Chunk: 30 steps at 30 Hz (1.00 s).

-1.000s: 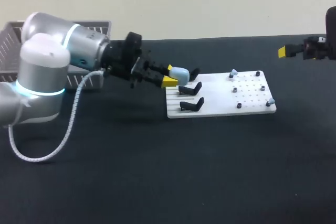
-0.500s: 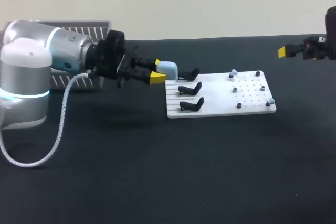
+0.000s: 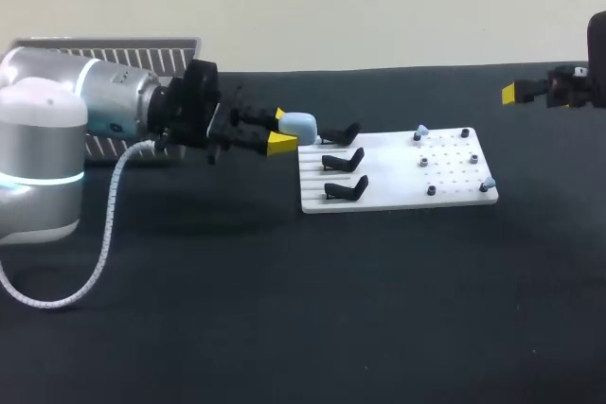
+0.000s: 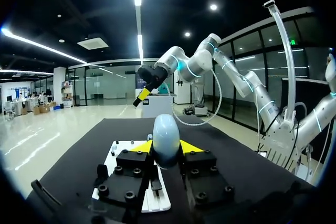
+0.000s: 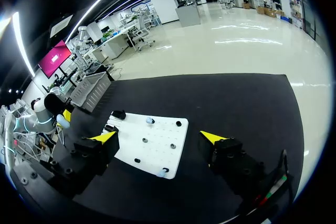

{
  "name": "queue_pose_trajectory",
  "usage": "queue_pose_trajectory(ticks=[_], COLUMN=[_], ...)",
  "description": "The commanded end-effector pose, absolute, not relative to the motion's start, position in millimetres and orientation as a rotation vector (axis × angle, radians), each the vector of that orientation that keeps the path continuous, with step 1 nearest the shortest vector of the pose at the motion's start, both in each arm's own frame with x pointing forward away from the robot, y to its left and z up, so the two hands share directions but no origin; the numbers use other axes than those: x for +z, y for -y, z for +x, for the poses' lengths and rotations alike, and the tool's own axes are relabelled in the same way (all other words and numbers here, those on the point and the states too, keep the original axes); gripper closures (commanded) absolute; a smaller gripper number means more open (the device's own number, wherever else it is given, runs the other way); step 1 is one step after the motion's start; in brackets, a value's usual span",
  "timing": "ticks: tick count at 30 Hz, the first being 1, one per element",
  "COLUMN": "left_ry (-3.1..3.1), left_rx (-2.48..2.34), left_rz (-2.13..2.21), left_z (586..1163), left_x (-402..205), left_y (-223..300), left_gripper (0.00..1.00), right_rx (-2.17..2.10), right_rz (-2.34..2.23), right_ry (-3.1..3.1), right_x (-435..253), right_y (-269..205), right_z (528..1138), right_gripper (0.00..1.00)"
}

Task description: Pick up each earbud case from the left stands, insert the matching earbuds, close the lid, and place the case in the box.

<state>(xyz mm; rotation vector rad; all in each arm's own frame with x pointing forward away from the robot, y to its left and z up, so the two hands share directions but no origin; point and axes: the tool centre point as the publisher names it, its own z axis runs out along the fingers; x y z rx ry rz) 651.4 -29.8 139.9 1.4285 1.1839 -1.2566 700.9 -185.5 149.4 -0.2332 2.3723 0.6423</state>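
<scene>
A pale blue earbud case is held in the air just left of the white board, with my left gripper shut on it. In the left wrist view the case stands upright and closed between the yellow tips. Three black stands line the board's left side, all bare. Two small blue earbuds sit on pegs on the board's right part. My right gripper hangs open at the far right, high above the table; below it lies bare tabletop.
A slatted grey basket stands at the table's back left, behind my left arm, also seen as the basket past the board. Black tabletop stretches in front of the board.
My left arm has drawn back to the left with the blue case, away from the rear stand. The right arm has not moved.
</scene>
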Motion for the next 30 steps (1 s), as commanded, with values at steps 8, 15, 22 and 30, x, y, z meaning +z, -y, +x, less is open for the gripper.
queue_pose_trajectory(ticks=[8,15,22,30], left_ry=[-1.183,-1.183,-1.183,-1.183], left_rx=[-1.252,-1.252,-1.252,-1.252], left_rz=[1.422,1.422,1.422,1.422], left_z=[650.2,650.2,650.2,650.2], left_x=[138.6,138.6,138.6,138.6], left_y=[29.1,29.1,29.1,29.1], left_gripper=[1.0,1.0,1.0,1.0], right_rx=[0.637,0.592,0.626,0.694], right_rz=[-0.345,-0.503,-0.584,-0.592], right_ry=[-2.315,-2.259,-2.263,-2.355], right_x=[162.2,180.8,187.6,181.7], right_y=[161.6,112.2,70.2,32.1], right_z=[675.3,633.3,613.3,603.4], right_gripper=[0.0,0.0,0.0,0.0])
